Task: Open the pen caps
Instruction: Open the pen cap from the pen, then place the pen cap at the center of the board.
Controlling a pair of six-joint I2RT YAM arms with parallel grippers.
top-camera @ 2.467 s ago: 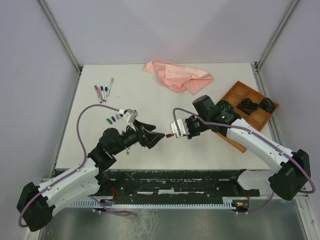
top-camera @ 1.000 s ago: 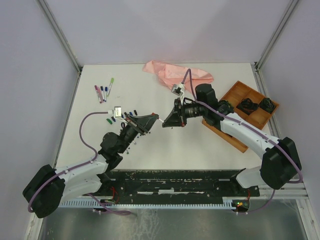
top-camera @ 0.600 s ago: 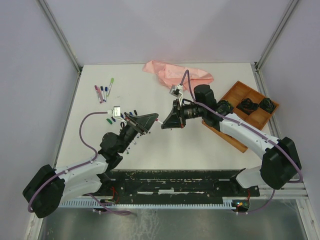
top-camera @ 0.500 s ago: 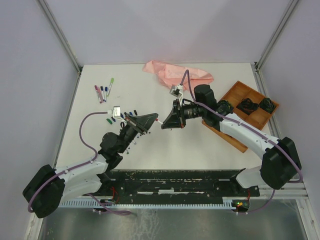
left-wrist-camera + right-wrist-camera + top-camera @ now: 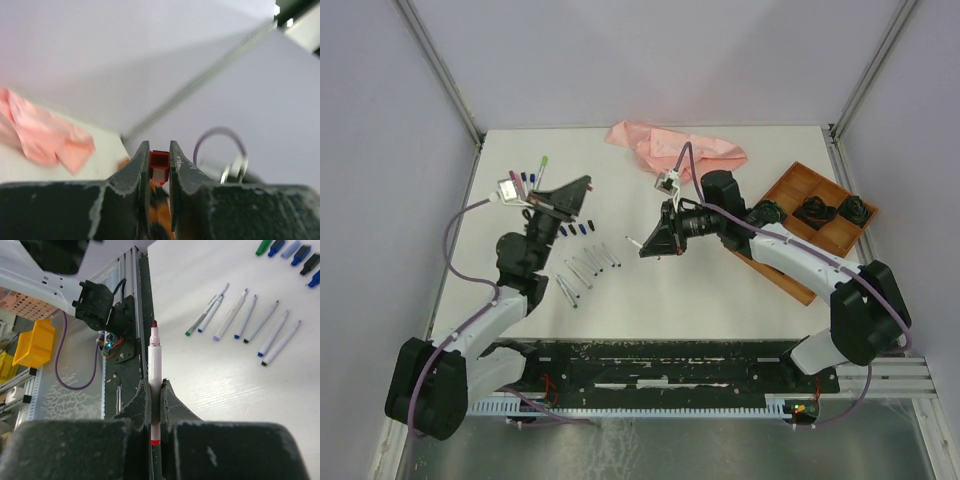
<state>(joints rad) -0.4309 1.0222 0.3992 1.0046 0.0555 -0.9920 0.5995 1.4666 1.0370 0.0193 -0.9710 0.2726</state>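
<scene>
Left gripper [image 5: 159, 149] pinches the red pen cap [image 5: 159, 169] at upper left of the top view, loose caps [image 5: 575, 229] just below it; right gripper [image 5: 155, 386] clamps the bare pen [image 5: 154, 352], tip pointing left, farther off.

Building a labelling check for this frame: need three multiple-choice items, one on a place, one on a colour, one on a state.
1. Where does the brown wooden tray lie on the white table?
A. near left corner
B. right side
C. far left corner

2. What colour is the small plastic cap in the left claw?
A. red
B. green
C. grey

3. In what state is the thin white pen in the right claw?
A. capped
B. uncapped, tip bare
C. lying loose on the table

Answers:
1 B: the top view shows it at the table's right edge.
2 A: the left wrist view shows a red cap clamped between the fingers.
3 B: the right wrist view shows its dark tip bare, with the claw shut on the barrel.
</scene>
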